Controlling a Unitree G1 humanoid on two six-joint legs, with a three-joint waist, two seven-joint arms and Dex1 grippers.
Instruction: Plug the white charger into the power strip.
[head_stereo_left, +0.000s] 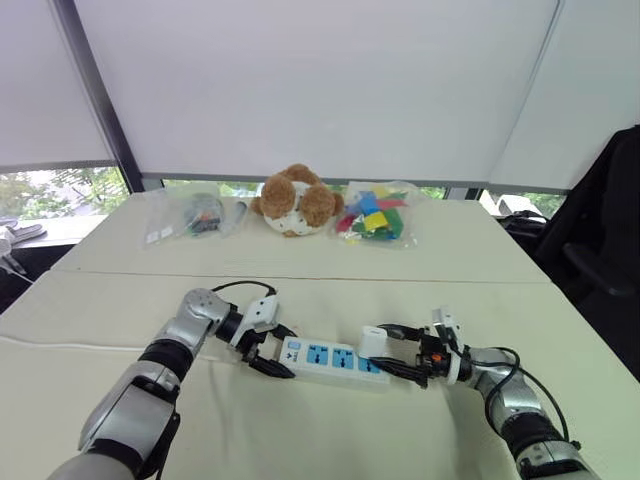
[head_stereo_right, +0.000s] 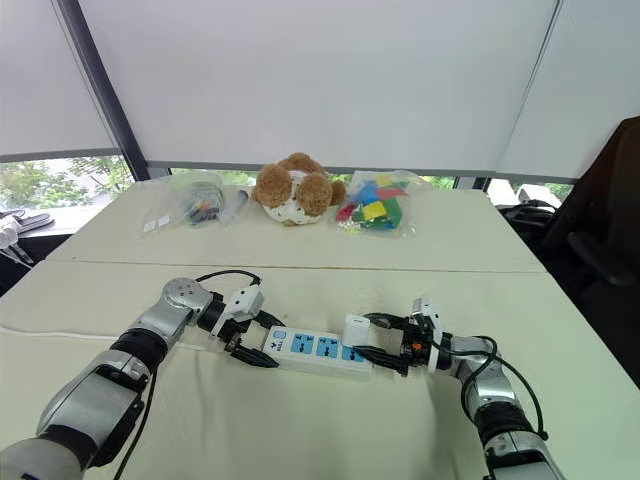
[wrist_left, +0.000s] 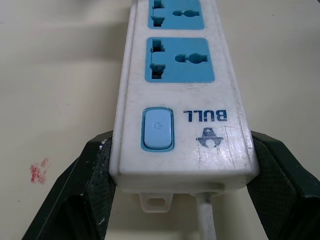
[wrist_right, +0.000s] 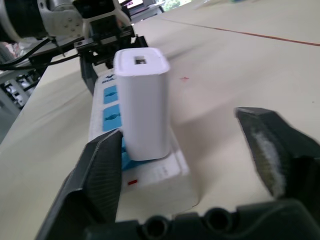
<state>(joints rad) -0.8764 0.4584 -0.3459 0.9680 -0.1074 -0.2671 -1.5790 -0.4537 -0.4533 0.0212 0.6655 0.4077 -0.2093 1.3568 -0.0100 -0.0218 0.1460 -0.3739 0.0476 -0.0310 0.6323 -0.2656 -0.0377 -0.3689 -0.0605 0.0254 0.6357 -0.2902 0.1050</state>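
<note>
Closing the right gripper (wrist_right: 190, 165) on the charger again looks like the step in hand: its jaws stand released, w/ the charger (wrist_right: 142, 100) upright between them, seated in the strip's (head_stereo_left: 330, 362) end socket nearest them. Best to pull away level after that, no brushing the charger (it could tilt out). The left gripper (wrist_left: 180, 165) is clenched on the strip's switch end. Beyond both jaws, two clear bags (head_stereo_left: 375, 215) (head_stereo_left: 195, 213) on the desk (head_stereo_left: 300, 430) hold coloured blocks and small dark bits.
</note>
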